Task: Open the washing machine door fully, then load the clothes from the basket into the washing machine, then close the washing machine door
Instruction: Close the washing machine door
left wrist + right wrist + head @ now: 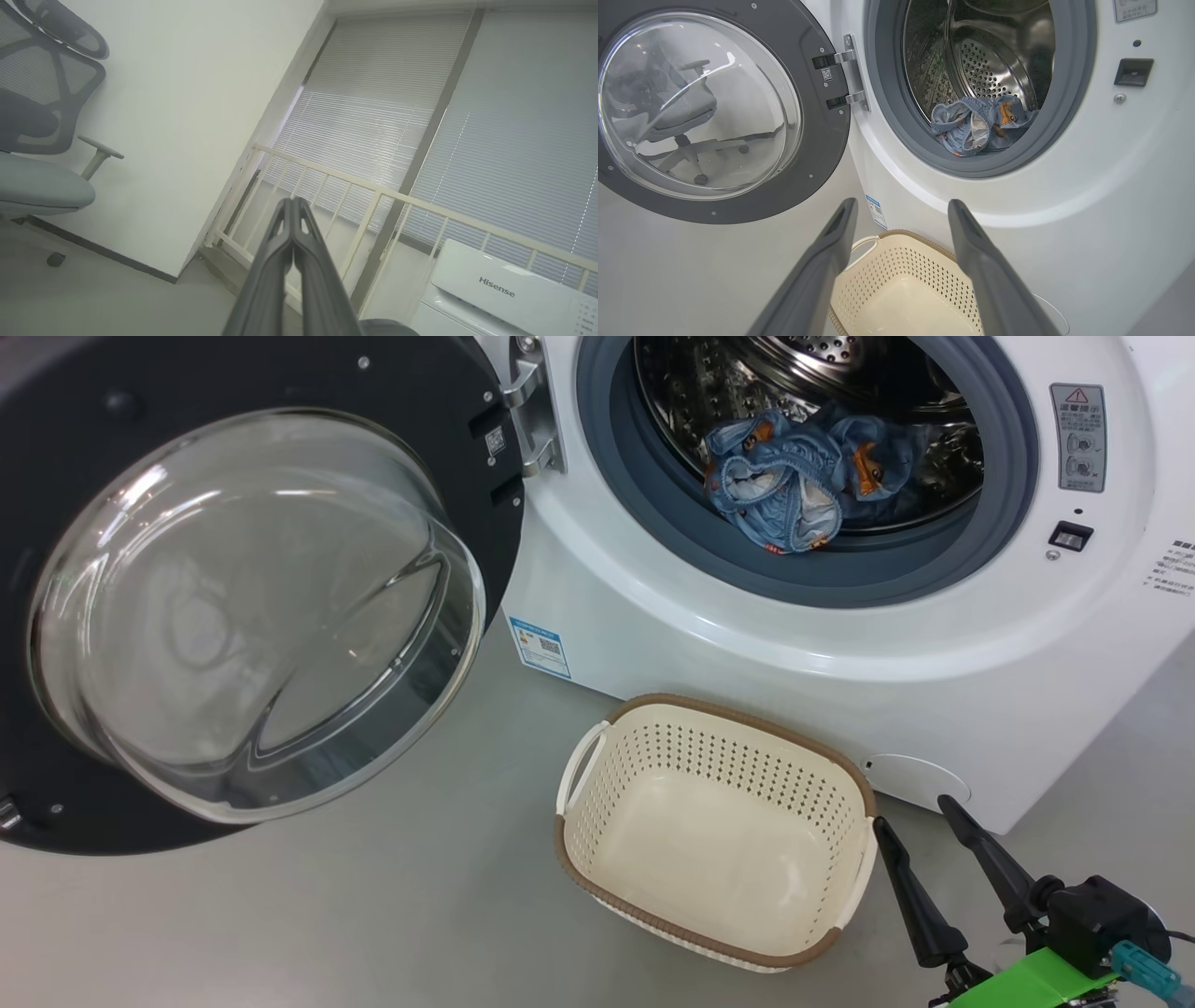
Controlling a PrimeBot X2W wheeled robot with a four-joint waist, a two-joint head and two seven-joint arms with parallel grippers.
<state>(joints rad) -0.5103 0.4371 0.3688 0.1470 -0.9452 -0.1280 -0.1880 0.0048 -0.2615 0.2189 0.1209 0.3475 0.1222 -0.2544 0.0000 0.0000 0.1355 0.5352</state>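
Note:
The washing machine (840, 644) (1111, 186) stands open, its door (233, 607) (705, 107) swung wide to the left on its hinge. Light blue clothes (803, 476) (976, 128) lie at the drum's front lip. On the floor before the machine sits the cream basket (719, 831) (901, 289), with nothing in it. My right gripper (910, 812) (901, 210) is open, just right of the basket, holding nothing. In the left wrist view my left gripper (293, 205) is shut on nothing and points at a wall and window blinds.
A grey office chair (42, 126) stands by the white wall. A cream railing (373, 196) runs before the blinds, with a white Hisense appliance (504, 289) at the lower right. Grey floor (327, 915) spreads left of the basket.

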